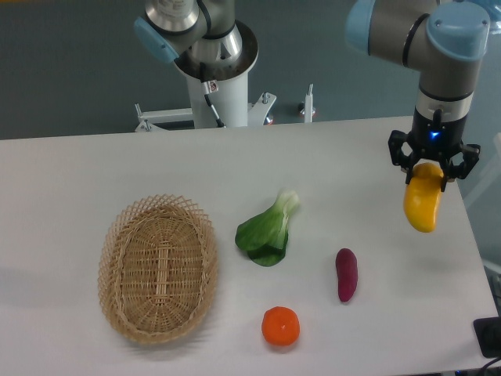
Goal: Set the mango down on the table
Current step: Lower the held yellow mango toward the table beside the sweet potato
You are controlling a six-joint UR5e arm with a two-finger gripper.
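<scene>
Camera view: fingers (pixel 427 174) clamp the mango (pixel 423 200) by its top end.
It hangs lengthwise over the counter's (pixel 78 172) right side, well apart from the basket (pixel 158 269).

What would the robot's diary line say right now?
gripper: shut on mango | mango: hanging above table, right side | step: not placed

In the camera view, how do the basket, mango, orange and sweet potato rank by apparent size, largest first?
1. basket
2. mango, though it hangs lifted in the gripper, so nearness may flatter it
3. orange and sweet potato: alike, unranked
</scene>
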